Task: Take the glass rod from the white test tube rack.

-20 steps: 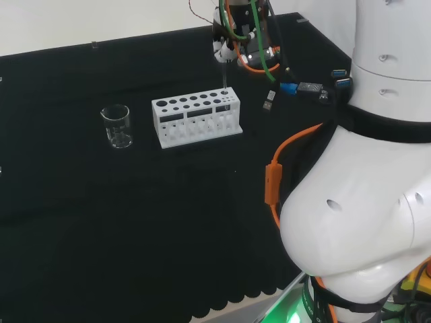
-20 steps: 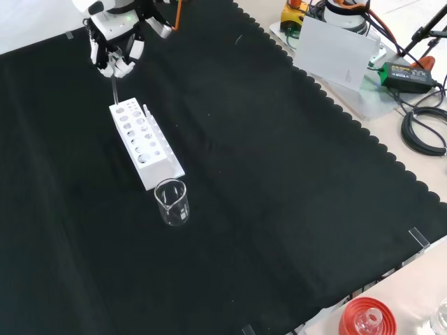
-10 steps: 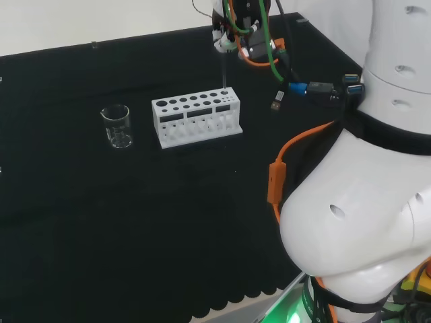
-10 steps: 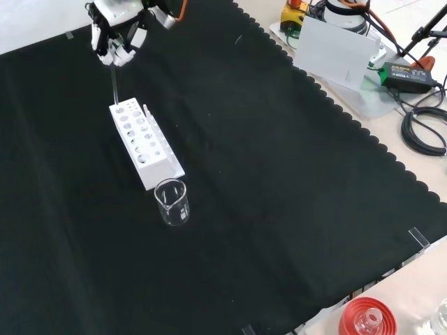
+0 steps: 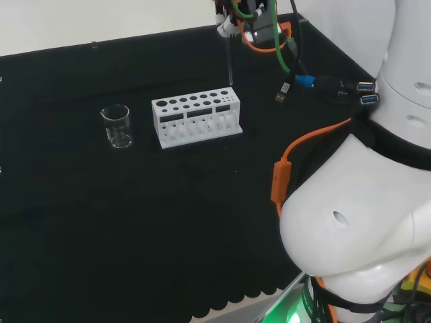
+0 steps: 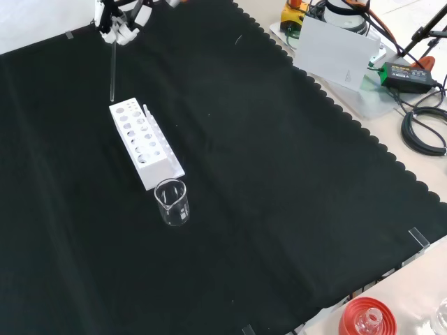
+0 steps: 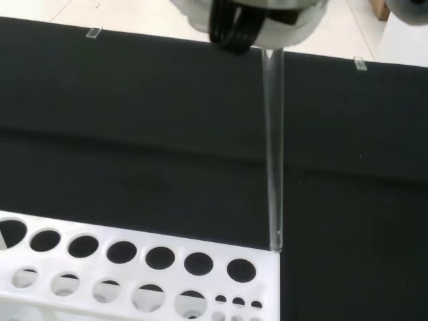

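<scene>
rod (image 6: pixel 112 73) now hangs clear above the far end of the white rack (image 6: pixel 145 146), higher than a sec ago, tip out of its hole, so the lift looks basically done. hand (image 6: pixel 117 19) pinches its top end. rod's thin clear glass, straight; rack's matte plastic w/ round holes; glass beaker (image 6: pixel 172 202) near.

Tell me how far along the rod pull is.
Done: the hand pinches the rod and its tip looks clear of the rack, hanging just above the end holes in the wrist view. In hand: the lift. Left: carrying it away from the rack.
</scene>
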Controlling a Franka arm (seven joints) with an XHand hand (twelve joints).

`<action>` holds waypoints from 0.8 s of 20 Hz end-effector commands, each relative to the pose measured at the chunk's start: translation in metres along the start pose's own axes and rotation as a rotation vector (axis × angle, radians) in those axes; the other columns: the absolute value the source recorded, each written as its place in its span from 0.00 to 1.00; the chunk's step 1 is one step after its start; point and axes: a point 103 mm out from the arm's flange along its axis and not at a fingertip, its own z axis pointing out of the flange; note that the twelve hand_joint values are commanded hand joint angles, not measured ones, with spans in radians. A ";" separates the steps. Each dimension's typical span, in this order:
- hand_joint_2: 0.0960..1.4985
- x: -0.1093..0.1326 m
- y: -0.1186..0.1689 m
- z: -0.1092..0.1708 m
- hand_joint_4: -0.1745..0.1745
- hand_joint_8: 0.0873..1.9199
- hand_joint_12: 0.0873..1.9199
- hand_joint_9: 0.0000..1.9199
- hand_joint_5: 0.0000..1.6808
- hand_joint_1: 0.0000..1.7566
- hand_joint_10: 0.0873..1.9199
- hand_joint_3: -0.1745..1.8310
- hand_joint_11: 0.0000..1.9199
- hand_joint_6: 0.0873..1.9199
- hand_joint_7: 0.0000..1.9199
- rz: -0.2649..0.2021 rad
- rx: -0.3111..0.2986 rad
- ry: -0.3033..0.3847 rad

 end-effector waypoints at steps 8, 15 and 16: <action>0.52 0.018 -0.031 -0.040 0.00 0.37 0.22 0.97 0.63 0.75 0.02 0.29 0.86 0.34 0.68 -0.018 -0.028 -0.001; 0.52 0.021 -0.033 -0.045 0.00 0.37 0.23 0.97 0.63 0.75 0.02 0.29 0.86 0.34 0.68 -0.026 -0.038 0.003; 0.52 0.022 -0.033 -0.045 0.00 0.37 0.23 0.97 0.63 0.75 0.02 0.29 0.86 0.34 0.68 -0.027 -0.038 0.002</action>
